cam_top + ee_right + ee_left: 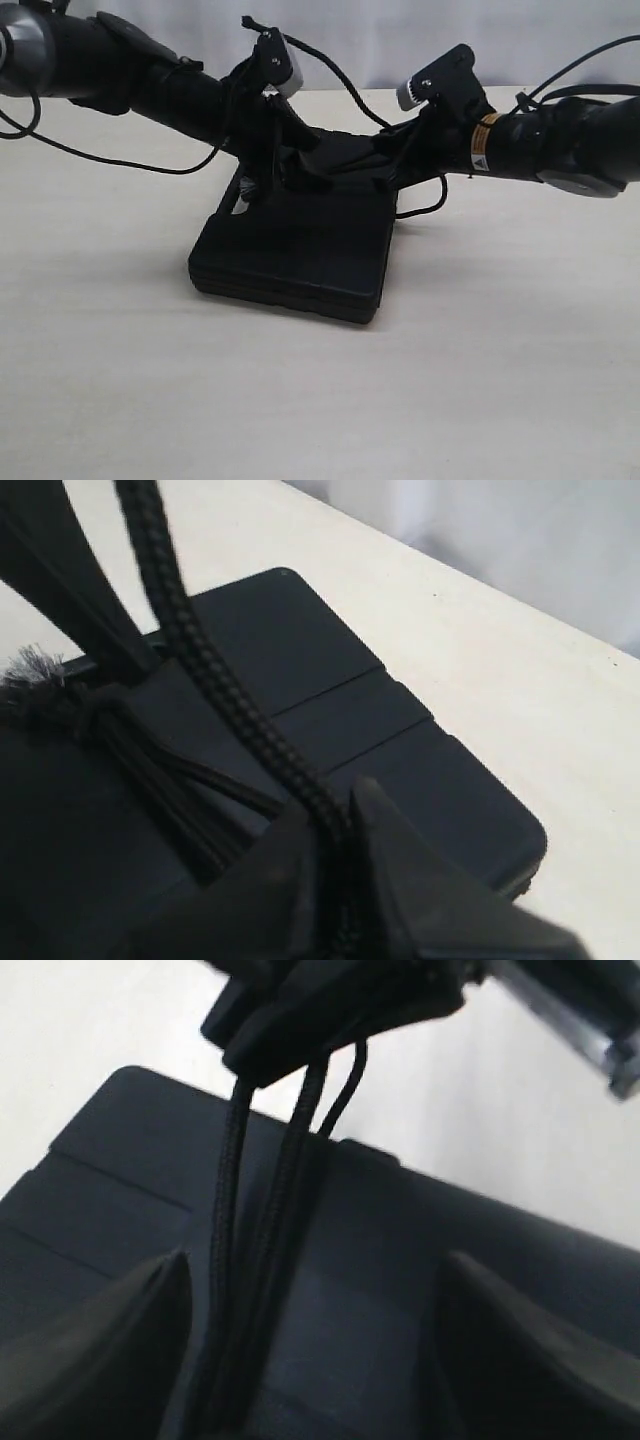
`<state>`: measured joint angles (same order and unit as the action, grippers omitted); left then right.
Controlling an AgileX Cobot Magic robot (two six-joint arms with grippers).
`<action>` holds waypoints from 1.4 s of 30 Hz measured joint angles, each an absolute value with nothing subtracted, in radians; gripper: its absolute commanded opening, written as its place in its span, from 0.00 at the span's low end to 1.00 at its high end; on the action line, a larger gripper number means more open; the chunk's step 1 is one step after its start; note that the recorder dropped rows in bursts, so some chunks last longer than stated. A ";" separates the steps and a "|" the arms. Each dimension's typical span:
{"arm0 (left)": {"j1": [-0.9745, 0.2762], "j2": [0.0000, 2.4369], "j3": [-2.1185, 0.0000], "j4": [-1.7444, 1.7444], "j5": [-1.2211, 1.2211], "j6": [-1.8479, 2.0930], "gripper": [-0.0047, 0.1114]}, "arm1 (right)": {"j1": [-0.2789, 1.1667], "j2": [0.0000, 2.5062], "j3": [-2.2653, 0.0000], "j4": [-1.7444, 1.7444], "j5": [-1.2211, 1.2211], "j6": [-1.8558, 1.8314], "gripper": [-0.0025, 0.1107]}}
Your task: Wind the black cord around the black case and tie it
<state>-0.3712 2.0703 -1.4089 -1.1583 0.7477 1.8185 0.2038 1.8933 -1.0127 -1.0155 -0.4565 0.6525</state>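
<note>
Looking across the table (500, 380), we see the case (290, 255) lying flat on it, with both arms meeting low over its far edge. In the left wrist view the left gripper (310, 1305) stands released. Its two fingers (120, 1340) sit wide apart just above the lid. Strands of the cord (228, 1230) run through the gap between them, and we see neither finger pressing on them. Those strands rise from the lid toward the other arm, which hangs over the case's edge.

In the right wrist view the right gripper (335, 815) is clenched on the cord. Its fingertips meet around one thick braided strand, which climbs away from the pinch and out of view. Beside it, thinner strands lie across the lid and gather at a knot (85, 710), with a frayed grey tuft (30, 665) sticking out next to it. The lid shows shallow ribbed lines, and one rounded corner of the case stands out against the pale table.

In the exterior view the cord blends with the black arms and their cables, so we cannot tell how it passes around the case.
</note>
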 measured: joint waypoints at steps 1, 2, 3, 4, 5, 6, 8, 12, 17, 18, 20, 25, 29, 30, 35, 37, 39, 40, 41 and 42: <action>-0.376 2.070 -1.409 -1.146 0.725 1.819 0.59 | 0.202 1.893 -1.013 -1.026 -0.473 0.679 0.06; -0.382 2.070 -1.409 -1.137 0.710 1.819 0.59 | 0.202 1.893 -1.013 -1.040 -0.491 0.703 0.06; -0.386 2.070 -1.409 -1.127 0.696 1.821 0.59 | 0.202 1.893 -1.013 -1.058 -0.518 0.737 0.06; -0.391 2.070 -1.409 -1.123 0.692 1.827 0.59 | 0.200 1.893 -1.013 -1.073 -0.550 0.768 0.06; -0.397 2.070 -1.409 -1.119 0.688 1.831 0.59 | 0.200 1.893 -1.013 -1.085 -0.582 0.795 0.06; -0.403 2.070 -1.409 -1.116 0.688 1.836 0.59 | 0.200 1.893 -1.013 -1.091 -0.608 0.810 0.06; -0.411 2.070 -1.409 -1.113 0.681 1.849 0.57 | 0.200 1.893 -1.013 -1.102 -0.648 0.830 0.06; -0.435 2.108 -1.409 -1.109 0.581 1.860 0.31 | 0.200 1.893 -1.013 -1.109 -0.656 0.845 0.06; -0.438 2.166 -1.409 -1.114 0.472 1.825 0.04 | 0.200 1.893 -1.013 -1.112 -0.656 0.849 0.06; -0.438 2.166 -1.409 -1.114 0.470 1.825 0.04 | 0.200 1.893 -1.013 -1.112 -0.656 0.849 0.06; -0.442 2.166 -1.409 -1.095 0.465 1.817 0.04 | 0.200 1.893 -1.013 -1.110 -0.656 0.849 0.06; -0.444 2.166 -1.415 -1.023 0.461 1.764 0.04 | 0.200 1.878 -1.013 -1.095 -0.654 0.851 0.10; -0.444 2.166 -1.421 -0.986 0.465 1.735 0.04 | 0.202 1.858 -1.013 -1.088 -0.639 0.855 0.30; -0.444 2.166 -1.421 -0.979 0.465 1.731 0.04 | 0.202 1.852 -1.015 -1.082 -0.624 0.855 0.33; -0.444 2.166 -1.421 -0.973 0.465 1.731 0.04 | 0.200 1.850 -1.021 -1.064 -0.582 0.855 0.32; -0.444 2.166 -1.421 -0.969 0.467 1.728 0.04 | 0.200 1.848 -1.021 -1.047 -0.565 0.855 0.27; -0.444 2.166 -1.423 -0.936 0.473 1.725 0.04 | 0.200 1.837 -1.021 -1.034 -0.531 0.855 0.13; -0.444 2.166 -1.425 -0.916 0.475 1.717 0.04 | 0.200 1.828 -1.021 -1.031 -0.507 0.855 0.07; -0.444 2.164 -1.425 -0.901 0.475 1.708 0.04 | 0.200 1.819 -1.021 -1.030 -0.481 0.855 0.06; -0.444 2.164 -1.425 -0.894 0.475 1.702 0.04 | 0.200 1.810 -1.021 -1.029 -0.459 0.855 0.06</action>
<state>-0.4442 2.1639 -1.4252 -0.8935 0.4745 1.7024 0.2005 1.8096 -1.0211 -1.0288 -0.4589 0.8551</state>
